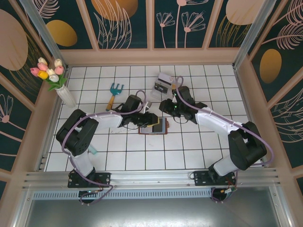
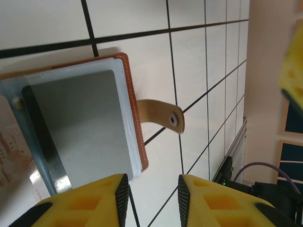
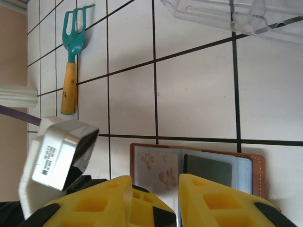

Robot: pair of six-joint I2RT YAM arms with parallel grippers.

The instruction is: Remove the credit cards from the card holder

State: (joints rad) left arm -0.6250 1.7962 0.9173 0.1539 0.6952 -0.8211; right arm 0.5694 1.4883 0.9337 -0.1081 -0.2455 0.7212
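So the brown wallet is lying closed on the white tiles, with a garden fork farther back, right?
Not closed: the wallet lies open on the tiles, a dark card showing in its pocket, as the right wrist view shows. The garden fork is farther back.

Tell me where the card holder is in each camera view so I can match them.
Top external: the card holder lies open near the picture's centre.
Left wrist: the card holder sits in the left half, its snap strap pointing right.
Right wrist: the card holder lies along the bottom edge, centre to right.
Shared landmark: the white tiled table with black grout lines; the teal garden fork shows in top and right wrist views.
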